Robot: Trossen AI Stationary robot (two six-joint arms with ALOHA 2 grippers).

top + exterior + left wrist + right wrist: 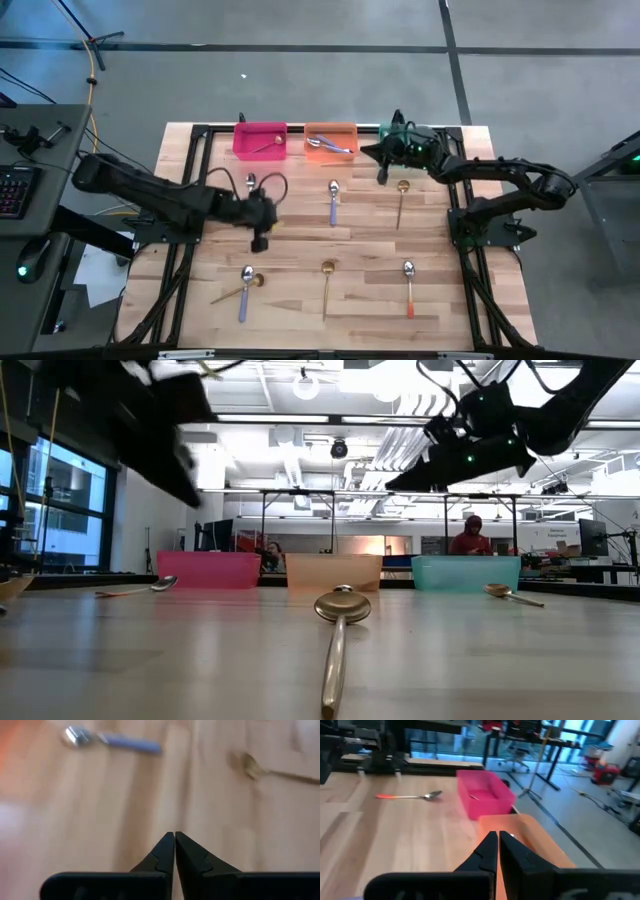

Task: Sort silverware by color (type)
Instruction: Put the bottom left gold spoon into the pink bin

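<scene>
My left gripper (261, 243) (174, 836) hangs shut and empty above the table's left middle. Ahead of it lie a purple-handled spoon (112, 741) (333, 202) and a gold spoon (270, 767) (402, 198). My right gripper (368, 152) (498, 840) is shut and empty above the right end of the orange bin (530, 840) (331, 140). An orange-handled spoon (410, 796) lies flat by the pink bin (260, 138). Near the front edge lie a purple spoon (245, 285) crossing a gold one, another gold spoon (327, 283) (338, 630), and an orange-handled spoon (409, 286).
Three bins stand in a row at the far edge: pink (208, 570), orange (333, 572) and teal (465, 572). The pink bin holds one spoon and the orange bin holds spoons. Black frame rails run along the table's sides. People sit in the room beyond.
</scene>
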